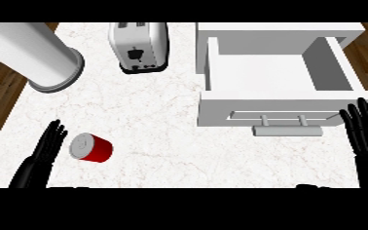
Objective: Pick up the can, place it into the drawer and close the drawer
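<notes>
Red can [92,147] stood upright on the white marble table [173,126], lower left, with the left hand [42,156] just beside it on its left, fingers straight, holding nothing. Drawer [277,78] stood pulled open at right with its handle [287,130] facing the near edge; right hand [355,129] sat flat-fingered and released at the right edge beside the drawer front. Toaster [140,46] and a grey cylinder [39,56] were at the back, well apart from the can.

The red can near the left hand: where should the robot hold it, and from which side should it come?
Probably around the red side wall of the can, which looks upright with its silver top facing up. The left hand is open just beside it, so closing in from the can's left seems easiest.
</notes>
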You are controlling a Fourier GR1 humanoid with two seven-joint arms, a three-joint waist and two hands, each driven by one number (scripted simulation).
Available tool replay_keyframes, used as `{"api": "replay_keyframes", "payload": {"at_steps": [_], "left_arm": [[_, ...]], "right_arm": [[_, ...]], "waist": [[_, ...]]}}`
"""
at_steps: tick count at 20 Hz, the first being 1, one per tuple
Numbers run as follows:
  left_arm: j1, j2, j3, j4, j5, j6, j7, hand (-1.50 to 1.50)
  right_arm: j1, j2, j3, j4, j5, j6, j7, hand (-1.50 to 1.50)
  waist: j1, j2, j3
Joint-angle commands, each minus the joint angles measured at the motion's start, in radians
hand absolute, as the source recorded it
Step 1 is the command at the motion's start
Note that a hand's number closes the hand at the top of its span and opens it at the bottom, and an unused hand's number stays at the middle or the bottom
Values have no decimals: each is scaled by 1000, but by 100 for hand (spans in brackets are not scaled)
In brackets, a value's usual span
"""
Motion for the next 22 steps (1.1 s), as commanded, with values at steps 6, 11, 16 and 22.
{"api": "replay_keyframes", "payload": {"at_steps": [6, 11, 16, 22], "left_arm": [[-7, -22, -4, 126, -36, 37, -82, -150], [-96, 24, 24, 283, -16, 8, -138, -150], [-113, -7, -12, 234, -31, 68, -74, -150], [-161, -1, -11, 290, -18, 85, -96, -150]], "right_arm": [[-51, 4, -9, 0, -8, -6, 30, -150], [9, -22, -57, -117, -88, 36, 130, -150], [33, -13, -63, -123, -66, 57, 89, -150], [10, 31, 15, -53, 30, 1, 41, -150]], "waist": [[2, 0, 0], [-2, 0, 0], [-1, -1, 0], [0, 0, 0]]}}
